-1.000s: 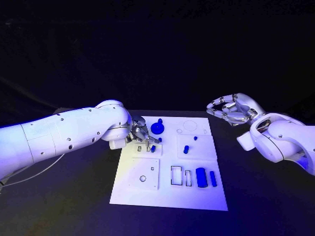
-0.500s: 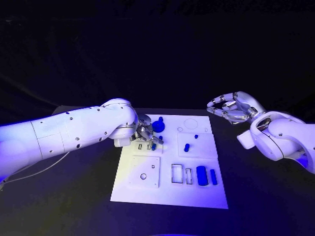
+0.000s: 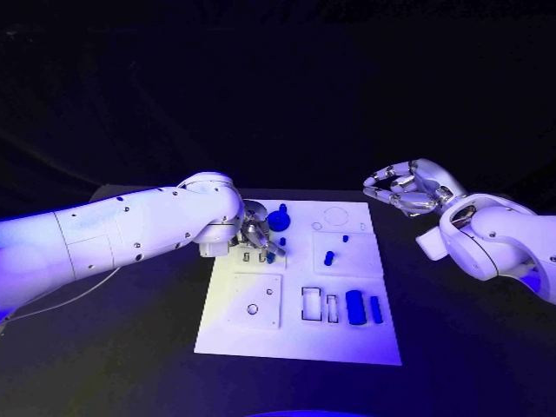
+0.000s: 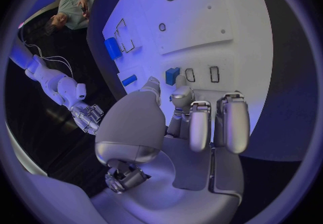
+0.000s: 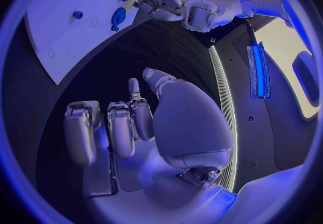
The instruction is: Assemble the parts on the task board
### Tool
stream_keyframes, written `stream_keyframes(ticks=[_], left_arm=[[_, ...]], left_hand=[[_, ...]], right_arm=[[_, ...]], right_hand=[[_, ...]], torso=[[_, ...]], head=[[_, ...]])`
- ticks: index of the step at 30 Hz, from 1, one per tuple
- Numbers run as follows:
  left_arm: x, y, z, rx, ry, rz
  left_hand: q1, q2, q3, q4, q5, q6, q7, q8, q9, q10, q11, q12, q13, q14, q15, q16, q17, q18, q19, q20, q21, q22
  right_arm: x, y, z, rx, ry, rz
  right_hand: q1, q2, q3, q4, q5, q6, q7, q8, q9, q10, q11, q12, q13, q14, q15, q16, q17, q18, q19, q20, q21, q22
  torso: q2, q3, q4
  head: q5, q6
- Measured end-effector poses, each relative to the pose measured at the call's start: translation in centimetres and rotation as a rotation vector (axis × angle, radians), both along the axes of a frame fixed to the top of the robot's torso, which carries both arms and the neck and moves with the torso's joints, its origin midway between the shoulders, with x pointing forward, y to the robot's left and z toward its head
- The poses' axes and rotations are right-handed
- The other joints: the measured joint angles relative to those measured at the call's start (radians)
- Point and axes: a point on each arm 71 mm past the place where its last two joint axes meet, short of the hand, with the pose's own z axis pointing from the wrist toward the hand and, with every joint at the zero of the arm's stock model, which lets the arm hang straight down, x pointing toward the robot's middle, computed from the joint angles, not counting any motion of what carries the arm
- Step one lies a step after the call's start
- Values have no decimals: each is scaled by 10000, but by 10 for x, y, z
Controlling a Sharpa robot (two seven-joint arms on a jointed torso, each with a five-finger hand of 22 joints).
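Observation:
The white task board (image 3: 260, 334) lies mid-table. My left hand (image 3: 258, 236) hovers low over its far left part. In the left wrist view the thumb and a fingertip (image 4: 180, 81) hover near a small blue block (image 4: 172, 76) right beside two small rectangular slots (image 4: 215, 74). A round blue knob (image 3: 278, 222) stands just beyond the hand. A short blue peg (image 3: 328, 257) lies mid-board, and a blue cylinder (image 3: 354, 307) and a thin blue bar (image 3: 376, 308) lie at the near right. My right hand (image 3: 408, 190) hangs off the board's far right corner, fingers curled, holding nothing.
Bare black table (image 3: 479, 347) surrounds the board. Open rectangular recesses (image 3: 311, 306) and a square plate with small holes (image 3: 255, 304) take up the board's near half. A round recess (image 3: 337, 218) marks the far right corner. The left hand (image 5: 158, 0) also appears in the right wrist view.
The left arm has shifted slightly to the right, its hand staying over the slots. The right hand has barely moved.

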Motion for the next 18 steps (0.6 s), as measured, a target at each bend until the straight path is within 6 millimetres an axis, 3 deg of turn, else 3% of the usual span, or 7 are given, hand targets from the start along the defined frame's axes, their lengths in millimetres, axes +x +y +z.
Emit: stream_keyframes(ticks=[9,18], left_arm=[[0,-1,-1,119,78,-129],[0,-2,-1,107,123,-195]], left_hand=[[305,120,0,0,0,0,0,0,59,0,0,0,17,0,0,0,-1,1,0,0,0,-1],[1090,425,428,-59,0,-36,-36,-55,117,-39,-40,1,16,0,0,0,-1,0,0,0,37,-2]], right_arm=[[0,1,0,-7,14,7],[0,1,-1,-20,27,1]], right_hand=[[0,0,0,0,0,0,0,0,-1,0,0,0,-1,0,0,0,-1,0,0,0,0,-1],[0,0,0,0,0,0,0,0,-1,0,0,0,-1,0,0,0,-1,0,0,0,0,-2]], torso=[[0,1,5],[-3,0,4]], head=[[-2,5],[-8,-41]])
